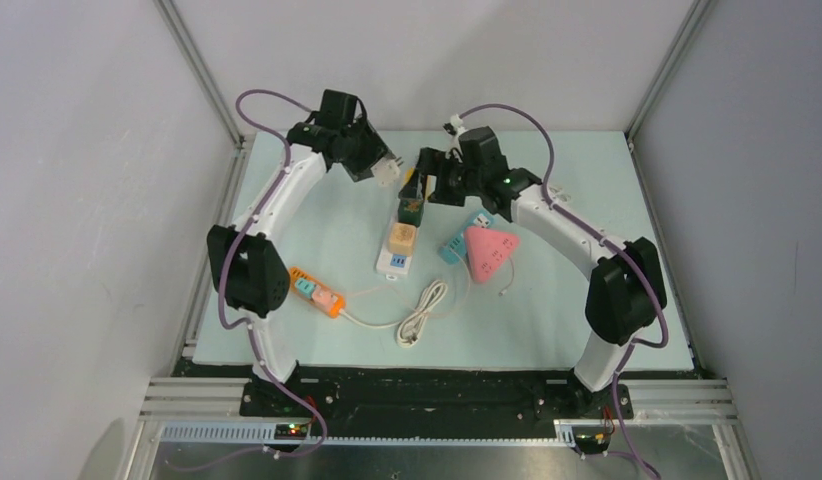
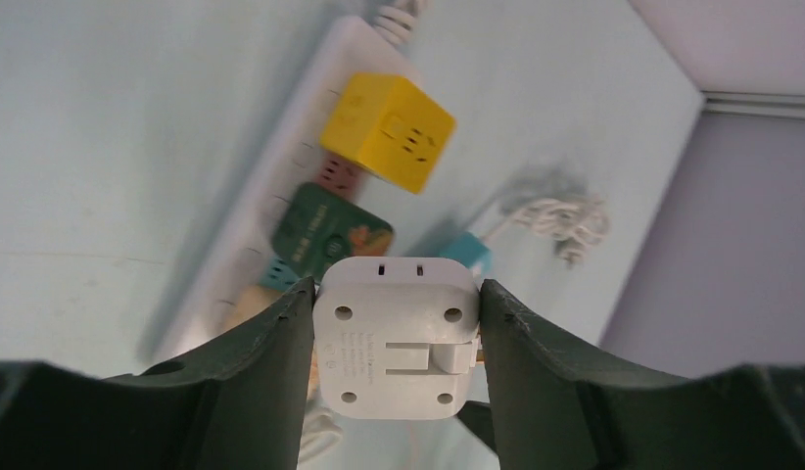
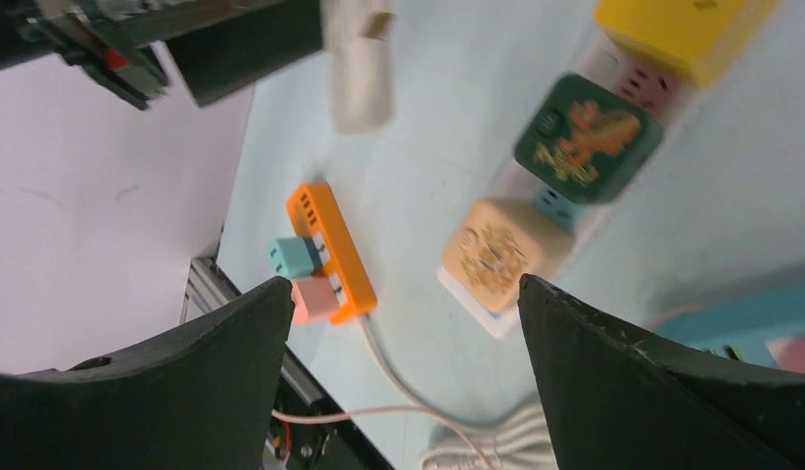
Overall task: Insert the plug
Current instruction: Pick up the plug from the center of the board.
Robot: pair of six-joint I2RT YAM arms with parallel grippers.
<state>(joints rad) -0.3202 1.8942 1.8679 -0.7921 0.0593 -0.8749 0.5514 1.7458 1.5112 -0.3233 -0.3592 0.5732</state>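
The plug (image 2: pixel 397 338) is a white square adapter, and my left gripper (image 2: pixel 397 305) is shut on its two sides. From above, the plug (image 1: pixel 389 173) hangs in my left gripper (image 1: pixel 383 170) over the far part of the mat, left of the white power strip (image 1: pixel 393 264). A green cube (image 1: pixel 411 210) and a beige cube (image 1: pixel 402 238) sit in the strip; a yellow cube (image 2: pixel 389 127) sits further along it. My right gripper (image 1: pixel 425 185) hovers over the strip's far end. In the right wrist view, my right gripper (image 3: pixel 403 299) is open and holds nothing.
An orange power strip (image 1: pixel 317 292) with two small plugs lies at the near left. A coiled white cable (image 1: pixel 422 315) lies in front of the strip. A pink triangular block (image 1: pixel 487 250) rests on a blue strip (image 1: pixel 453 246) to the right. Frame posts and walls stand around the mat.
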